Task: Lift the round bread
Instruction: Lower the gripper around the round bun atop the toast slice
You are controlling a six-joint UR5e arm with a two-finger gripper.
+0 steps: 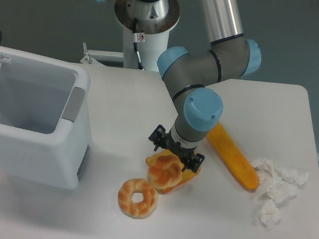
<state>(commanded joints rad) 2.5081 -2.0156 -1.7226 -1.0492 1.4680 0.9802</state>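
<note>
The gripper (pixel 175 152) hung with its fingers spread just over the round bread (pixel 165 170), which lay propped on a toast slice (pixel 190 171), apparently lined up for a straddling grasp.

White table (pixel 120 98), dark grey floor (pixel 38 5)

Toast slice (pixel 190 173) mostly hidden beneath round bread (pixel 164 171) and end effector (pixel 175 155).
</note>
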